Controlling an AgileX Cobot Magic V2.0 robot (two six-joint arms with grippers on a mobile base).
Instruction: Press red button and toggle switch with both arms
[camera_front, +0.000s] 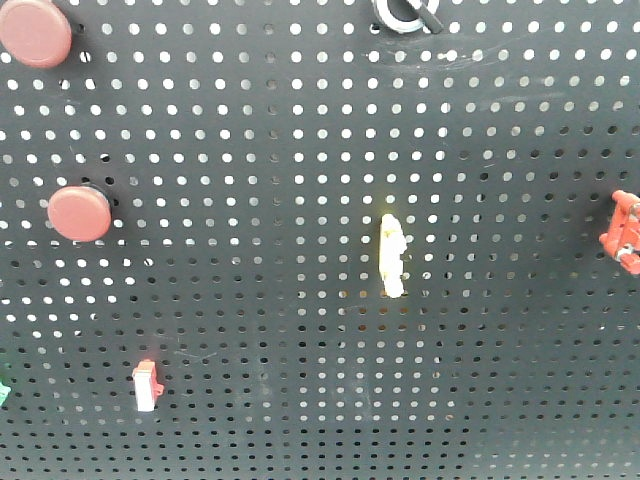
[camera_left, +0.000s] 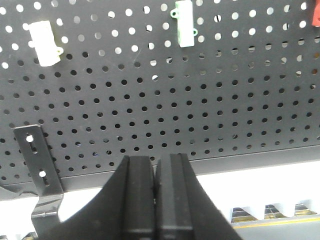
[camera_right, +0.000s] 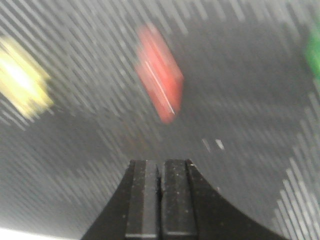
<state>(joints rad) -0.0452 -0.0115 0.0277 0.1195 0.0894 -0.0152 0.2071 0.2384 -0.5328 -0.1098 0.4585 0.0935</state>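
Large round dull-red mushroom-cap button (camera_front: 35, 32) sits top-left on the black perforated panel (camera_front: 300, 150); silver-ringed toggle switch with black bar handle (camera_front: 405, 14) at top centre. Neither touched: approach phase. Left gripper (camera_left: 155, 192) and right gripper (camera_right: 161, 197) both pressed together, low; each must rise to its target.

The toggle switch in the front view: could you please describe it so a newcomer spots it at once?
Start at the black pegboard and follow its top edge. The toggle switch sits right of centre there, partly cropped. Unlike the red discs and the pale yellow lever, it has a silver-white ring with a black bar handle.
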